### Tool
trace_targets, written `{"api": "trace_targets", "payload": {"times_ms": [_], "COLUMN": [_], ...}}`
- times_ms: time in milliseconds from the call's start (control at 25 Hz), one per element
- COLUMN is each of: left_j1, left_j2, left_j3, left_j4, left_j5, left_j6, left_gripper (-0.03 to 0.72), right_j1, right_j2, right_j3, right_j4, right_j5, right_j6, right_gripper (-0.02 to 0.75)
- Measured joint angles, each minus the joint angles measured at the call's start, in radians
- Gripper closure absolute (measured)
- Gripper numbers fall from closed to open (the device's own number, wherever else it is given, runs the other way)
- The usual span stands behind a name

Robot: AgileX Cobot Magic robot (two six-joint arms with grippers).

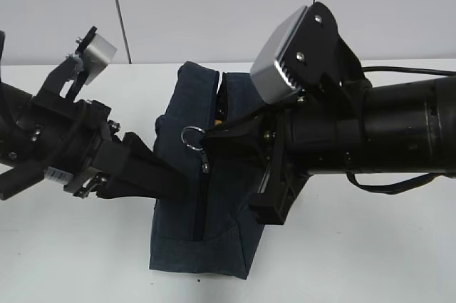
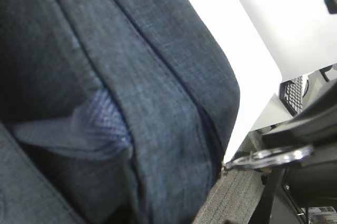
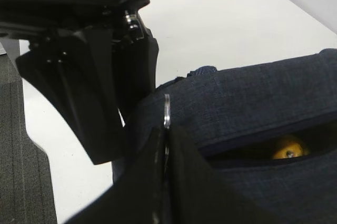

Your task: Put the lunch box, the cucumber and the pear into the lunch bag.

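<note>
Right wrist view | right gripper (image 3: pixel 166 145) pinches ring pull (image 3: pixel 167 110) | pear (image 3: pixel 288 148) inside lunch bag (image 3: pixel 253 103)

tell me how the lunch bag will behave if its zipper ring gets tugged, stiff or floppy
Probably floppy: the lunch bag is soft fabric that creases and sags beside the left gripper. The right gripper pinching the ring pull would likely drag the cloth along unless the other side is braced.

loc: lab/test rig | bare white table (image 1: pixel 370 260) | plain white panel wall (image 1: pixel 214 3)
</note>
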Motion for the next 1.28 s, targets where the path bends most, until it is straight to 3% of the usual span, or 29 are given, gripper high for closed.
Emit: {"api": "trace_targets", "payload": {"times_ms": [120,400,800,1280], "left_j1": [0.0,0.0,0.0,0.001], "left_j2": [0.0,0.0,0.0,0.0], "left_j3": [0.0,0.0,-0.023,-0.026], "left_j4": [-0.019,-0.029,-0.03,0.004], "left_j5": [0.005,0.004,-0.018,-0.014], "left_j6": [0.003,0.01,0.011,0.013], "left_gripper": [0.278,0.265,0.471,0.498], "right_j1": [0.0,0.0,0.0,0.0], "right_j2": [0.021,0.027,0.027,0.027], "right_j3": [-0.003,-0.004,-0.004,-0.004], "right_j4": [0.002,-0.002,-0.01,0.006], "right_j5": [0.0,-0.002,-0.033,-0.048], "right_j6": [0.0,0.002,0.002,-0.006], "right_gripper": [0.732,0.732,0.732,0.732]}}
